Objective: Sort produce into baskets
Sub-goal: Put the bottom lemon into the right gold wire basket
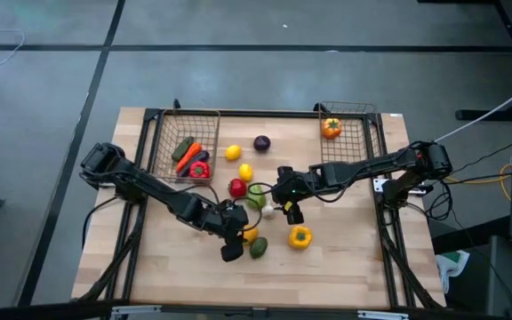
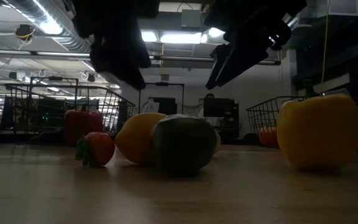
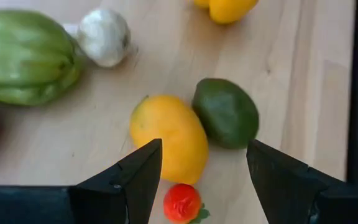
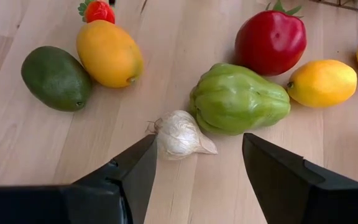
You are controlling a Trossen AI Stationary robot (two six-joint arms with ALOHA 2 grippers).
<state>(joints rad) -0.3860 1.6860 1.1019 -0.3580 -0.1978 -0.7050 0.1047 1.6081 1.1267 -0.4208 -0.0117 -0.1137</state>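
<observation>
Left gripper (image 3: 204, 171) open, empty, above mango (image 3: 168, 138); avocado (image 3: 226, 112) touching beside it may get nudged; right gripper (image 4: 197, 163) open, empty over garlic (image 4: 178, 134).

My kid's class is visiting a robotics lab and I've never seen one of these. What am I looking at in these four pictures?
It is a robot with two dark arms at a wooden table, each ending in two fingers. One picture looks straight down, one looks level across the tabletop, and two come from cameras on the wrists.

Toy produce lies loose mid-table: a yellow pepper, an avocado, an orange mango-like fruit, a small strawberry-like piece, a garlic bulb and a ribbed green vegetable. Two wire baskets sit at the far edge: the left basket holds several pieces, the right basket one orange piece.

The left gripper hovers open over the mango-like fruit, the right gripper open over the garlic. Neither holds anything.
</observation>
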